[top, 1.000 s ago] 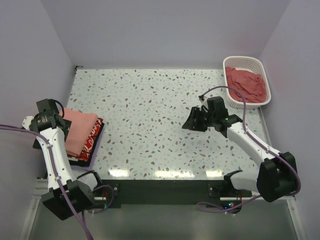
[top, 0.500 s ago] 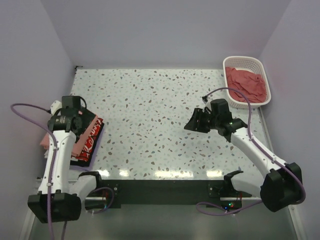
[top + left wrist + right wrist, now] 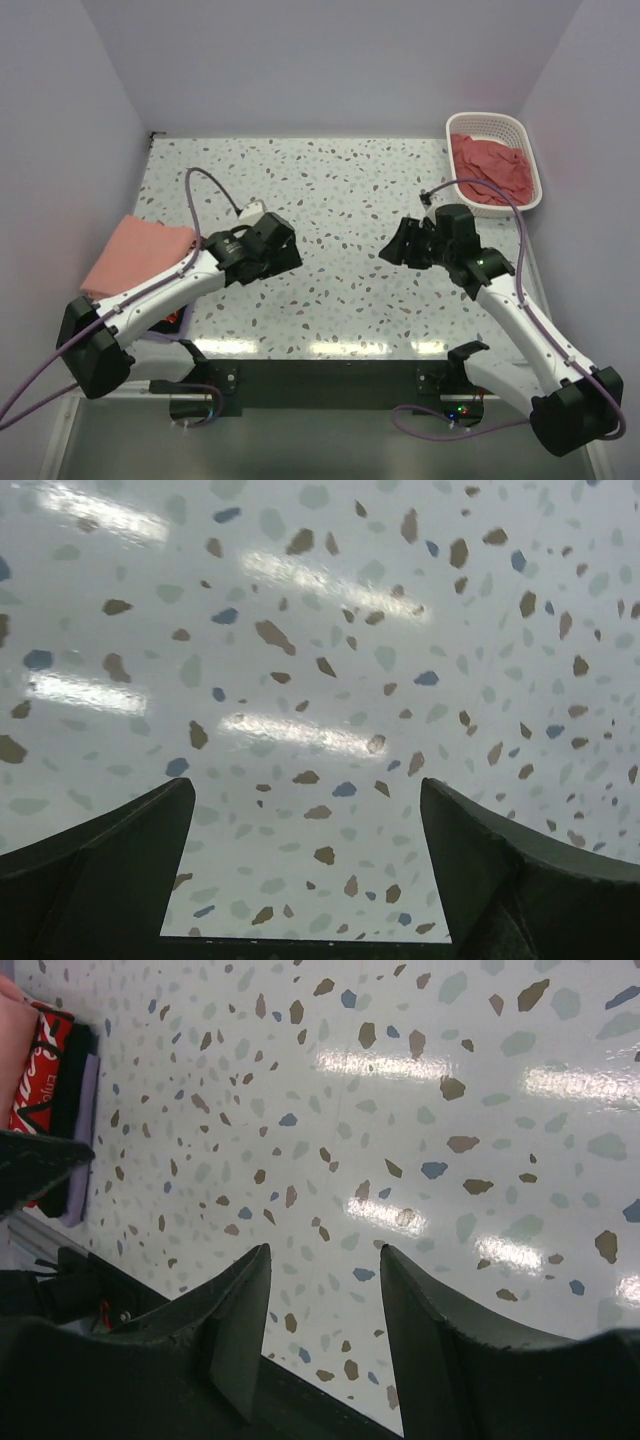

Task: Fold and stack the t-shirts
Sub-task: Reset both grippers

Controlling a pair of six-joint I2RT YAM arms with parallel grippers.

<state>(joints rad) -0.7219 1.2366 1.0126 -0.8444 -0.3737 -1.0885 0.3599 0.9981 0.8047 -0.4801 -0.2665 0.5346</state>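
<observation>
Left gripper [image 3: 305,810]: my jaws spread wide, empty, over table [image 3: 320,630] | right gripper [image 3: 325,1260]: my jaws partly apart, empty | folded t-shirts [image 3: 135,255] stacked far left; loose t-shirts [image 3: 495,165] in basket [image 3: 485,117] | risk: deep pinch there lifts several tees together.

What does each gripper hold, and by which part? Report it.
Nothing. The left gripper and right gripper both show open, empty jaws.

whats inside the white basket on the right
Crumpled salmon-pink t-shirts fill the basket. How many there are, and anything beneath them, is covered by the top layer.
</observation>
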